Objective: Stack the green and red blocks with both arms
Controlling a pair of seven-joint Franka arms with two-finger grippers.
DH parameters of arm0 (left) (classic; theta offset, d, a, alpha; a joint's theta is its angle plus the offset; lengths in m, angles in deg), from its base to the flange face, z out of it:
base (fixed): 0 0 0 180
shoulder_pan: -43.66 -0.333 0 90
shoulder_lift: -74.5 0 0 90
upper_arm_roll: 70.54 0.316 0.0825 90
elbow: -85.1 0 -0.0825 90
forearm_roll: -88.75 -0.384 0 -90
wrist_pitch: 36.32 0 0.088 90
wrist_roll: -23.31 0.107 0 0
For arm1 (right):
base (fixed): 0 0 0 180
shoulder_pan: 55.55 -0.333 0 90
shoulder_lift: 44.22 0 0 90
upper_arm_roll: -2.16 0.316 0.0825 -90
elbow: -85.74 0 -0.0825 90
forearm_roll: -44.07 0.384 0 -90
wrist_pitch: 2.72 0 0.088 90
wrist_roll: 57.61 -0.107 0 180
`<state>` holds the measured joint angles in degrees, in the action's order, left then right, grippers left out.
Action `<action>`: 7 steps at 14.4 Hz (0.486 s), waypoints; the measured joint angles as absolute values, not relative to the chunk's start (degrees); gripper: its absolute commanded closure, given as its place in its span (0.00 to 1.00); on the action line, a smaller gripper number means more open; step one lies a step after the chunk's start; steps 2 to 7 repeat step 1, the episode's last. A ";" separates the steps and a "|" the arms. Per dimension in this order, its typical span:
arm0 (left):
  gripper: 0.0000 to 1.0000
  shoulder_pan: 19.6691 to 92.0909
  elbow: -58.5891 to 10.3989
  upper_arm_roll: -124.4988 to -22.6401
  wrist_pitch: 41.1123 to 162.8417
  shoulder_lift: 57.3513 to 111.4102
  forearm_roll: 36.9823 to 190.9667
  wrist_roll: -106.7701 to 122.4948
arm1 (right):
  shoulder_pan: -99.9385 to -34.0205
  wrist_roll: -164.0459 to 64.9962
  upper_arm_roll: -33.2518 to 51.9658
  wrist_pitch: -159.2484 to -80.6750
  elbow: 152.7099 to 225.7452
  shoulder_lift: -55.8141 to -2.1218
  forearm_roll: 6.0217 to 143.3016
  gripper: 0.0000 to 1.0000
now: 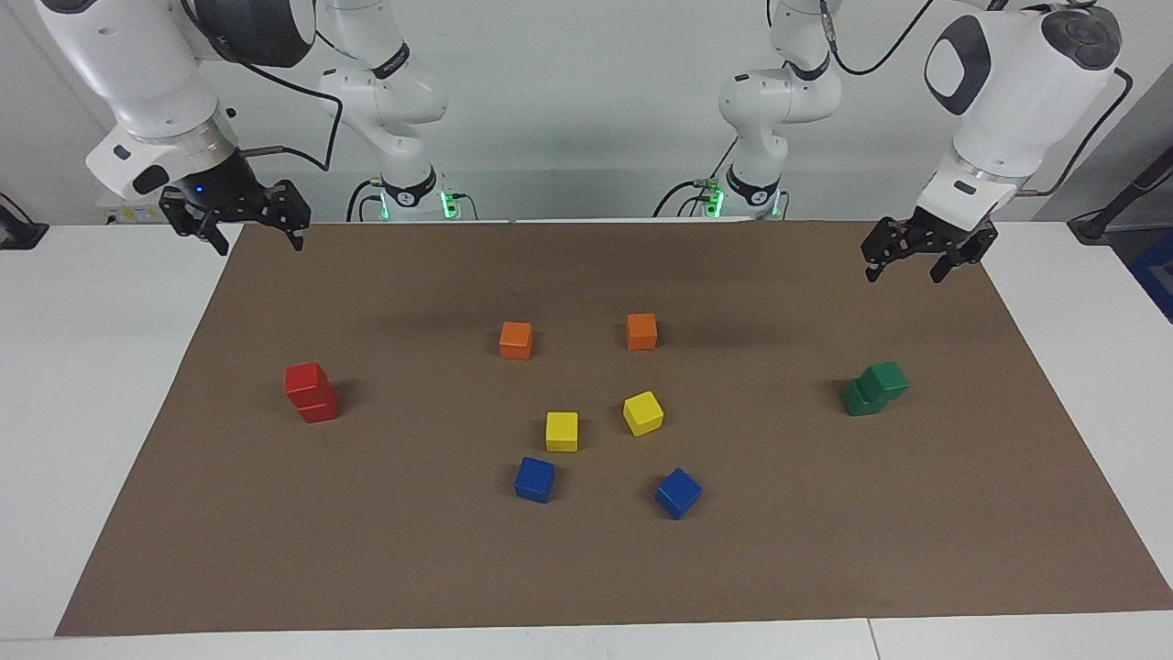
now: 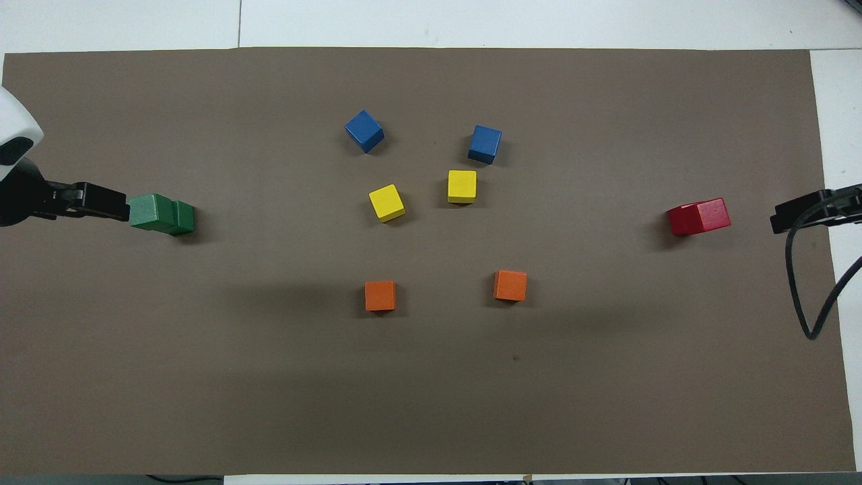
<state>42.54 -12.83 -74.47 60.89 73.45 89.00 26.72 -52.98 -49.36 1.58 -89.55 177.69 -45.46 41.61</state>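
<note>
Two red blocks stand stacked (image 1: 312, 392) on the brown mat toward the right arm's end, the upper one slightly offset; from above the red stack (image 2: 699, 217) looks like one leaning pile. Two green blocks form a stack (image 1: 875, 389) toward the left arm's end, its top cube shifted sideways, and the overhead view shows the green stack (image 2: 161, 213) too. My right gripper (image 1: 258, 241) hangs open and empty over the mat's edge at its own end. My left gripper (image 1: 903, 271) hangs open and empty over the mat's edge, well above the green stack.
In the middle of the mat (image 1: 586, 568) lie two orange cubes (image 1: 516, 340) (image 1: 641, 331), two yellow cubes (image 1: 562, 431) (image 1: 643, 412) and two blue cubes (image 1: 534, 479) (image 1: 677, 492). White table (image 1: 92, 367) surrounds the mat. A black cable (image 2: 805, 296) loops by the right gripper.
</note>
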 measured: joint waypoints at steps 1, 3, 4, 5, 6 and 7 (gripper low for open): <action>0.00 42.54 -12.83 -74.47 60.89 73.45 89.00 26.72 | -52.97 -49.36 1.57 -89.55 177.71 -45.46 41.61 0.00; 0.00 42.54 -12.83 -74.47 60.89 73.45 89.00 26.72 | -52.97 -49.36 1.57 -89.55 177.71 -45.46 41.61 0.00; 0.00 42.54 -12.83 -74.47 60.89 73.45 89.00 26.72 | -52.97 -49.36 1.57 -89.55 177.71 -45.46 41.61 0.00; 0.00 42.54 -12.83 -74.47 60.89 73.45 89.00 26.72 | -52.97 -49.36 1.57 -89.55 177.71 -45.46 41.61 0.00; 0.00 42.54 -12.83 -74.47 60.89 73.45 89.00 26.72 | -52.97 -49.36 1.57 -89.55 177.71 -45.46 41.61 0.00; 0.00 42.54 -12.83 -74.47 60.89 73.45 89.00 26.72 | -52.97 -49.36 1.57 -89.55 177.71 -45.46 41.61 0.00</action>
